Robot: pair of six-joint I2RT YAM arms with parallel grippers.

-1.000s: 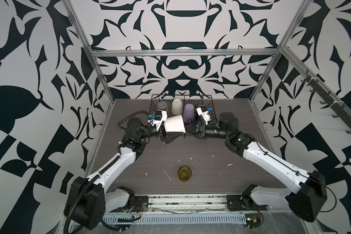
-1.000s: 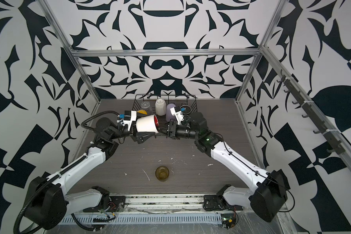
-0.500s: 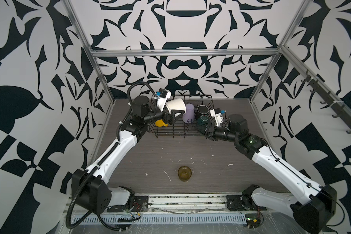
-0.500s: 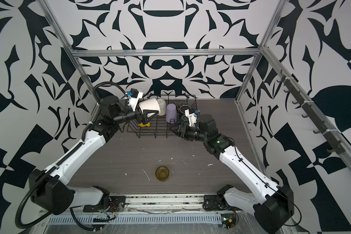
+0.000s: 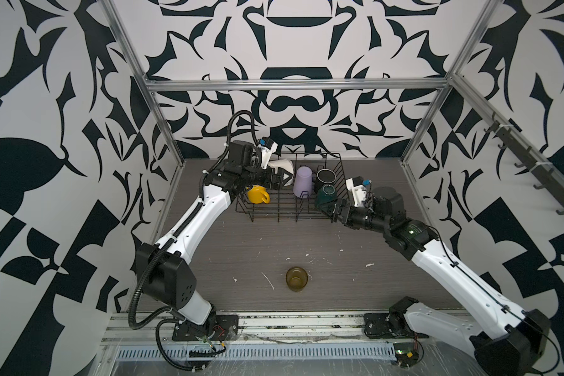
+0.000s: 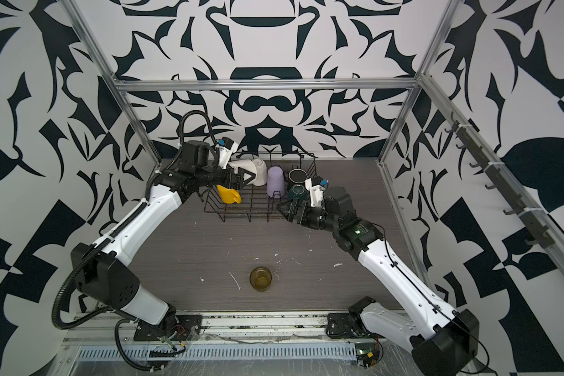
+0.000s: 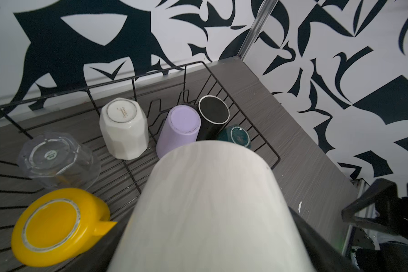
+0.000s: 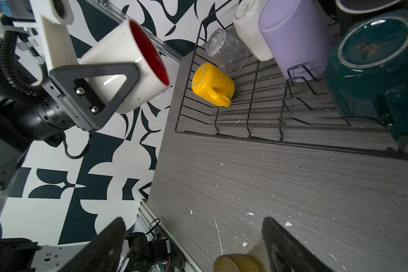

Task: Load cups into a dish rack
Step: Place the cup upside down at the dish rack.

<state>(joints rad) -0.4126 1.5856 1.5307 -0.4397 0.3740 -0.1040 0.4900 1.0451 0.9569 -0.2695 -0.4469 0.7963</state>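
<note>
a: where was the white mug with the red inside (image 8: 118, 42) after the last second?

b: it was clamped in the left pincer (image 5: 282, 174) and held in the air on its side, mouth pointing ahead of the fingers. a second earlier both pincers met at it over the open table (image 5: 274, 247). the left arm had since carried it over the dish rack (image 8: 247, 127), which lay directly below that pincer.

a: and the right pincer?

b: the right pincer (image 5: 332, 208) had let go and backed off. its jaws stood apart with nothing between them. the dark-green mug (image 7: 238, 136) sat in the rack just ahead of it.

a: what did that mean for the task?

b: the handover was judged complete. six cups stood in the rack with bases up, some leaning. the yellow mug (image 7: 52, 226) was just below the left pincer. the clear glass (image 7: 54, 157), white faceted mug (image 7: 124, 129), lilac tumbler (image 7: 179, 127) and black mug (image 7: 213, 115) were farther ahead of it. two steps remained. the held mug needed turning mouth-down and setting on the free wires below. the olive glass (image 5: 296, 279) then needed fetching; it stood alone on the table, nearer the arm bases than the right pincer was.
</note>
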